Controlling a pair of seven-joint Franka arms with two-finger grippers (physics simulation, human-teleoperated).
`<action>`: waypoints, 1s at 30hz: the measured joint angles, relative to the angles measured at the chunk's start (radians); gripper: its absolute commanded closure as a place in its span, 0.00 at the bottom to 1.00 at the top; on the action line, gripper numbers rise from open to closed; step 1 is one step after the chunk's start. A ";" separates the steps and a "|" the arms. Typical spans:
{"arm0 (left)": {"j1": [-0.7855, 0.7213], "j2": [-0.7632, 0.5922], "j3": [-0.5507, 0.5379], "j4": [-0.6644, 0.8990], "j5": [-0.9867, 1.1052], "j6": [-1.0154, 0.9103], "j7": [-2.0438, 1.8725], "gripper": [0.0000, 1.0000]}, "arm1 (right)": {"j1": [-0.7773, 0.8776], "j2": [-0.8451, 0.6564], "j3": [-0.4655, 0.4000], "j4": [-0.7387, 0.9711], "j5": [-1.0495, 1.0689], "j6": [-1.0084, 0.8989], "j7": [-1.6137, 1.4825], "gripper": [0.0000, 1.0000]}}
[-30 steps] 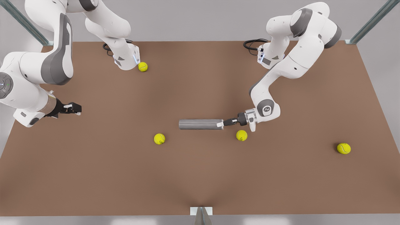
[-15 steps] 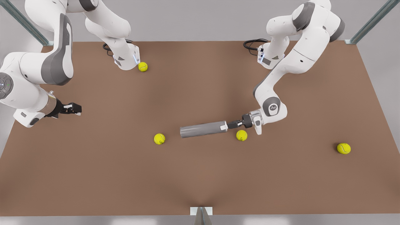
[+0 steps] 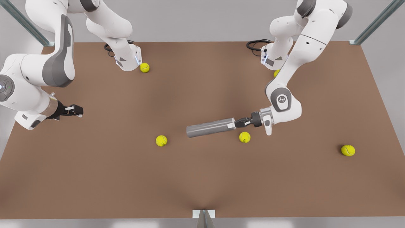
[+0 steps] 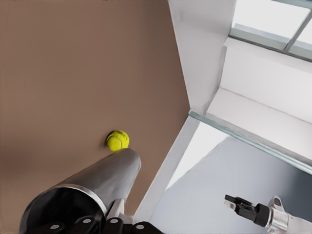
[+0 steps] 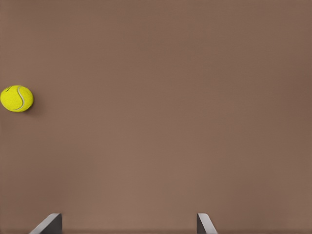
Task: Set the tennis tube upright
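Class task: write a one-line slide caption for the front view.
Left tool grips the rim of the tilted grey metallic tennis tube among yellow-green tennis balls; right tool waits open.

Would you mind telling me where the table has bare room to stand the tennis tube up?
The brown table lies bare along its near edge, below the tennis tube held by the left gripper. Tighter beside the two tennis balls. Right gripper waits, open.

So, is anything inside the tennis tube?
The left gripper holds the tennis tube by its open rim. Near the mouth it looks hollow, no ball; deeper in is dark, cannot tell. The right gripper waits, open, at the front view's left.
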 measured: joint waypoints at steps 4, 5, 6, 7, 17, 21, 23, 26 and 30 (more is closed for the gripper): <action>0.023 -0.037 0.002 -0.003 0.091 -0.001 -0.057 0.79 | -0.001 0.000 -0.001 0.000 0.000 0.001 0.000 0.00; 0.033 -0.043 0.000 -0.002 0.119 -0.002 -0.090 0.79 | 0.000 0.000 0.000 0.000 0.000 0.000 0.000 0.00; 0.041 -0.055 0.000 -0.003 0.147 -0.005 -0.099 0.79 | 0.000 0.000 0.000 0.000 0.000 0.000 0.000 0.00; 0.041 -0.057 0.001 -0.003 0.169 -0.005 -0.101 0.79 | 0.000 0.000 0.000 0.000 0.000 0.000 0.000 0.00; 0.096 -0.137 -0.001 -0.002 0.403 -0.039 -0.269 0.79 | 0.000 0.002 0.000 0.000 -0.001 0.002 0.000 0.00; 0.125 -0.162 -0.001 0.016 0.482 -0.095 -0.346 0.79 | 0.000 0.004 0.000 0.000 -0.002 0.003 0.000 0.00; 0.129 -0.163 0.000 0.018 0.530 -0.102 -0.349 0.79 | 0.000 0.008 0.000 0.001 -0.002 0.003 0.000 0.00; 0.144 -0.162 0.002 0.023 0.589 -0.103 -0.351 0.79 | -0.009 0.001 0.000 0.002 -0.003 -0.010 -0.011 0.00; 0.189 -0.162 0.002 0.040 0.686 -0.141 -0.361 0.79 | 0.003 -0.005 0.015 0.037 0.001 -0.012 -0.009 0.00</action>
